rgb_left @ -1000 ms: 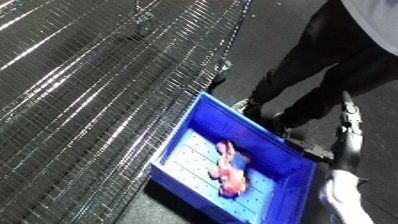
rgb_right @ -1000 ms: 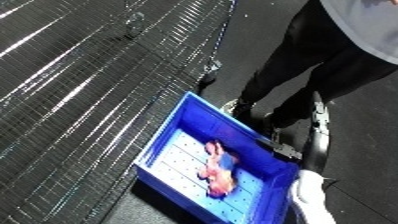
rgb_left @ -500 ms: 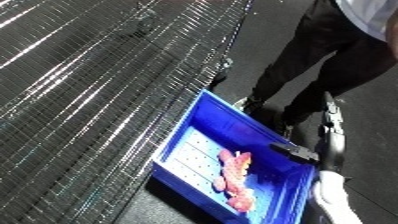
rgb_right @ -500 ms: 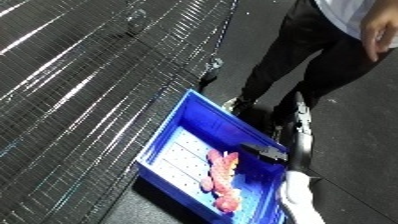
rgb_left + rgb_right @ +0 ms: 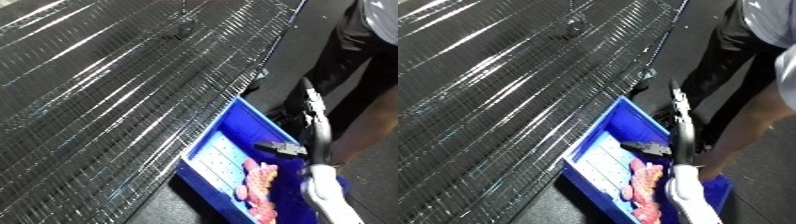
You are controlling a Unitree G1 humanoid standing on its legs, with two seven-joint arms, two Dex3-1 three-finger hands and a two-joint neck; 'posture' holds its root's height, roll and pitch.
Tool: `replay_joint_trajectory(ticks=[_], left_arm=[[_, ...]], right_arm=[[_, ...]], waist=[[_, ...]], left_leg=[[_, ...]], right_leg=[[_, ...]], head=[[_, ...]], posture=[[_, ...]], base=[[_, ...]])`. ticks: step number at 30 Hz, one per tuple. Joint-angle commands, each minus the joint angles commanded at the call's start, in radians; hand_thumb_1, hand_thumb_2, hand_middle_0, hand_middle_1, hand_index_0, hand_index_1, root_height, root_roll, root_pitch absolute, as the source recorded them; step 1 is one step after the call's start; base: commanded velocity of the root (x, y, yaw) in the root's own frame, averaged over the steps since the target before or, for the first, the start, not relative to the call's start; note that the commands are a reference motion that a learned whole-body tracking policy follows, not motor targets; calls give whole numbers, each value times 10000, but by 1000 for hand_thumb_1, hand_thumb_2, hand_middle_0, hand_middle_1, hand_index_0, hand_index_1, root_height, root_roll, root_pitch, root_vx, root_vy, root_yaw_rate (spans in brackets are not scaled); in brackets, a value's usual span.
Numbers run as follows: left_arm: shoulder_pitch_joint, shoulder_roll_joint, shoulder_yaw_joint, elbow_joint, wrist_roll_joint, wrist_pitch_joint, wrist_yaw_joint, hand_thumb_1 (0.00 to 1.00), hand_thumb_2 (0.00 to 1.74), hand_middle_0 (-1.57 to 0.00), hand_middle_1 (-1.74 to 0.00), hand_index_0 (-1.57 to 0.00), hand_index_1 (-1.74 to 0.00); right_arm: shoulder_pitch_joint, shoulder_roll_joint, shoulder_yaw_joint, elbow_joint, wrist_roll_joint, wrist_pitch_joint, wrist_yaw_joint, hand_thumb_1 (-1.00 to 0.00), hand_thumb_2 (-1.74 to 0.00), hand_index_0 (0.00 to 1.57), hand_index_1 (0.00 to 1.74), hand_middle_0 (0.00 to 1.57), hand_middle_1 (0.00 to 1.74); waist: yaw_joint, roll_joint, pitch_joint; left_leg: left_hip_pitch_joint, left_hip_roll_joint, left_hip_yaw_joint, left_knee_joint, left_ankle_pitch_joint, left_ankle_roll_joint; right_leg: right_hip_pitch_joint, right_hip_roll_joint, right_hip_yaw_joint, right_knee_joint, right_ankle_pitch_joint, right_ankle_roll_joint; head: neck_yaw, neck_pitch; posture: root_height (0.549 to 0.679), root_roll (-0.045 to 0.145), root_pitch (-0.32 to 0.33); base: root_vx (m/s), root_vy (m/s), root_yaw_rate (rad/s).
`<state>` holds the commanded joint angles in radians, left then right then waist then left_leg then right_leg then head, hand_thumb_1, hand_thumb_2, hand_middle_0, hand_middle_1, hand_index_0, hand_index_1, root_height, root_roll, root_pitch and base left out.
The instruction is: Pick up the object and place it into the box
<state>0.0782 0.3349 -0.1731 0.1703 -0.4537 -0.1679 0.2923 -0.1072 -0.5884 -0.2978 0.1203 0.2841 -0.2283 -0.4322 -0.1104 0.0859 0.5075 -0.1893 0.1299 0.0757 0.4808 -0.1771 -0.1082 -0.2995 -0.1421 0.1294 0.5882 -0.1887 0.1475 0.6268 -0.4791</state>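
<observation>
Pink object (image 5: 258, 186) — inside blue bin (image 5: 222, 137)

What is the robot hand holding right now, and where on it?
Nothing, as far as shows. The right robot hand hangs over the bin, apart from the pink object lying inside. The left hand is out of view.

Stereo head pair, tilted, looking down – both share blue bin (image 5: 233, 131), wire mesh (image 5: 115, 85)

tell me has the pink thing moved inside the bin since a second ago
Yes. The pink object has shifted from the middle of the blue bin toward its near right corner.
</observation>
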Motion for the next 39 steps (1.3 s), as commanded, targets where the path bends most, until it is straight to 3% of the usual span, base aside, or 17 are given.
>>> replay_joint_trajectory(ticks=[4, 15, 23, 39], left_arm=[[-51, -36, 82, -60, 5, -12, 24, 1000, 1740, -1570, -1740, -1570, -1740], [-275, -81, 205, -95, 145, 92, 1, 1000, 1740, -1570, -1740, -1570, -1740], [-451, -49, 178, -37, 230, 175, -46, 1000, 1740, -1570, -1740, -1570, -1740], [-795, -97, 180, 21, 528, 170, 7, 1000, 1740, -1570, -1740, -1570, -1740]], right_arm=[[-441, -158, 585, 59, 16, 163, 301, 0, 0, 0, 0, 0, 0], [-1609, -195, 2198, -146, -17, 503, 1131, 0, 0, 0, 0, 0, 0], [-2329, -187, 3040, -331, -414, 731, 1438, 0, 0, 0, 0, 0, 0], [-2733, 128, 3797, -389, -998, 845, 1638, 0, 0, 0, 0, 0, 0]], waist=[[267, -62, 13], [850, -166, 17], [1202, -188, 34], [1504, -207, 89]], left_leg=[[-117, -58, -113, 85, 23, -8], [-209, -161, -380, 67, 151, -20], [-282, -265, -570, 72, 217, -20], [-334, -374, -756, 126, 168, -3]], right_leg=[[-14, 1, -52, 92, -40, -25], [8, -11, -177, 345, -307, -72], [33, -77, -294, 533, -452, -95], [43, -157, -406, 725, -611, -60]], head=[[-1097, 91], [-4187, 204], [-5329, 309], [-6697, 658]], posture=[[649, 63, -96], [648, 66, -97], [647, 68, -98], [647, 69, -94]], base=[[-9, -24, 121], [1, -13, 106], [2, -1, 124], [9, 7, 45]])
